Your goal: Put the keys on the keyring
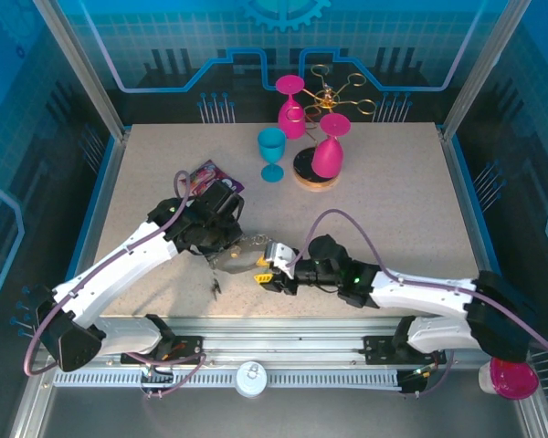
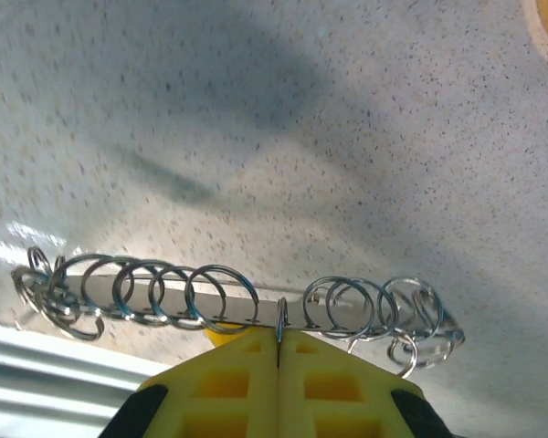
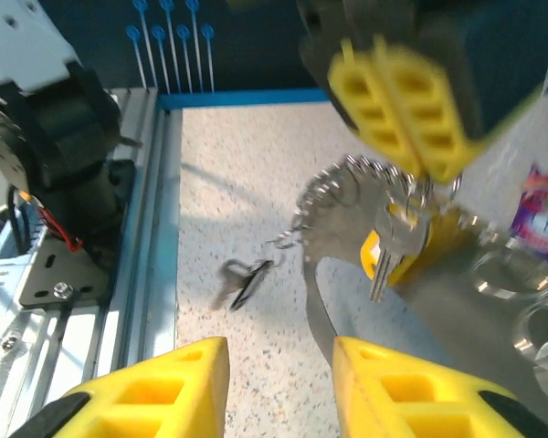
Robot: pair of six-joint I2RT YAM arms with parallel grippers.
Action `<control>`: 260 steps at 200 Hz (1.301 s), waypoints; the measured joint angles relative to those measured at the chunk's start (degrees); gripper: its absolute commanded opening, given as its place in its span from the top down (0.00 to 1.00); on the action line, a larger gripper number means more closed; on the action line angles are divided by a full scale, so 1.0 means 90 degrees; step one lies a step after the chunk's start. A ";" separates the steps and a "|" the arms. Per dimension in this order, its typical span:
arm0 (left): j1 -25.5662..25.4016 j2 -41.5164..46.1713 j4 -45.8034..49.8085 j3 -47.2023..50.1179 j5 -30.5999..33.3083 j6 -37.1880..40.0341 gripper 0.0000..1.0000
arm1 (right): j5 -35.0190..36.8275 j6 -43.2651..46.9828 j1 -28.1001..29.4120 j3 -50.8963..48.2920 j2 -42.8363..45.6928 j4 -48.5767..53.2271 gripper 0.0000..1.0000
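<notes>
The keyring [image 1: 240, 260] is a thin metal hoop hung with several small split rings, held just above the table's front. My left gripper [image 1: 238, 246] is shut on it; in the left wrist view its yellow fingers [image 2: 247, 365] pinch one small ring on the band [image 2: 247, 307]. Keys [image 3: 390, 248] hang from the hoop, one with a yellow head. A small dark key [image 3: 244, 280] dangles lower on a chain link [image 1: 216, 287]. My right gripper [image 3: 279, 365] is open just short of the hoop [image 3: 312, 301], with nothing between its fingers [image 1: 267, 266].
A purple packet [image 1: 210, 173] lies behind the left gripper. At the back stand a blue goblet [image 1: 272, 151], two pink goblets [image 1: 290, 105] and a gold wire stand [image 1: 333, 91] on a round wooden base [image 1: 312, 178]. The table's front rail [image 3: 155, 228] runs close by.
</notes>
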State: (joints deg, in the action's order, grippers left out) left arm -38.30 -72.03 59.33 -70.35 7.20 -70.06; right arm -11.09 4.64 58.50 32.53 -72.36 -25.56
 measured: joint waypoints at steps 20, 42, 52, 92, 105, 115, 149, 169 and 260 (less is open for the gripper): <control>0.0027 -0.0005 0.0002 0.0000 -0.0369 -0.0406 1.00 | 0.0231 -0.0240 0.0041 -0.0039 -0.0512 -0.0437 0.50; 0.0044 -0.0005 -0.0010 0.0000 -0.0622 -0.0685 1.00 | 0.0520 -0.0452 0.0039 -0.0041 -0.0906 -0.0899 0.47; 0.0058 -0.0005 -0.0019 0.0000 -0.0716 -0.0743 1.00 | 0.0602 -0.0542 0.0036 -0.0041 -0.1047 -0.1088 0.45; 0.0114 -0.0005 -0.0075 0.0000 -0.0959 -0.0891 1.00 | 0.0852 -0.0741 -0.0049 -0.0015 -0.1494 -0.1656 0.43; 0.0114 -0.0005 -0.0075 0.0000 -0.1008 -0.0894 1.00 | 0.0848 -0.0804 -0.0092 0.0019 -0.1620 -0.1829 0.44; 0.0119 -0.0005 -0.0078 0.0000 -0.1049 -0.0894 1.00 | 0.0833 -0.0857 -0.0126 0.0056 -0.1700 -0.1945 0.45; 0.0119 -0.0005 -0.0117 0.0005 -0.1124 -0.0891 1.00 | 0.0685 -0.0988 -0.0182 0.0112 -0.1790 -0.2293 0.61; 0.0119 -0.0005 -0.0131 0.0010 -0.1146 -0.0891 1.00 | 0.0583 -0.1015 -0.0219 0.0136 -0.1792 -0.2407 0.74; 0.0143 -0.0002 -0.0306 0.0102 -0.1188 -0.0901 1.00 | 0.0180 -0.0988 -0.0386 -0.0153 -0.1566 -0.2385 1.00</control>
State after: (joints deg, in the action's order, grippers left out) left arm -37.01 -72.05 56.58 -69.43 -3.49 -78.17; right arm -9.47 -4.25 55.02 31.16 -86.46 -47.03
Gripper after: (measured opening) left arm 0.050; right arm 0.066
